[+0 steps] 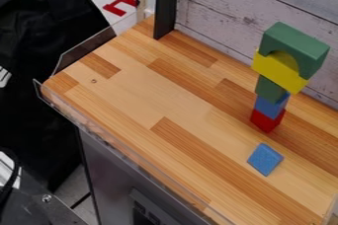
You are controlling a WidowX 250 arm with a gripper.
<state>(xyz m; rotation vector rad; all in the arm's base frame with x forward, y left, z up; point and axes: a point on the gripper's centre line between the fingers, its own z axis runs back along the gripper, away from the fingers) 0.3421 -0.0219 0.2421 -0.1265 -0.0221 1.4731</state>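
Green arch (297, 37) on yellow block (277, 71), atop slim green block (268, 89), blue block (268, 106), red block (266, 121): top-heavy, prob. topples if bumped. Blue piece (265, 160) nr. base on counter (125, 95). Fingers' state: can't tell.

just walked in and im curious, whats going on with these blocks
A tower of blocks stands on the wooden tabletop, with nothing holding it. From the bottom up it has a red block, a blue block, a green block, a yellow block and a green arch. Another blue piece lies apart from it, farther from the wall.
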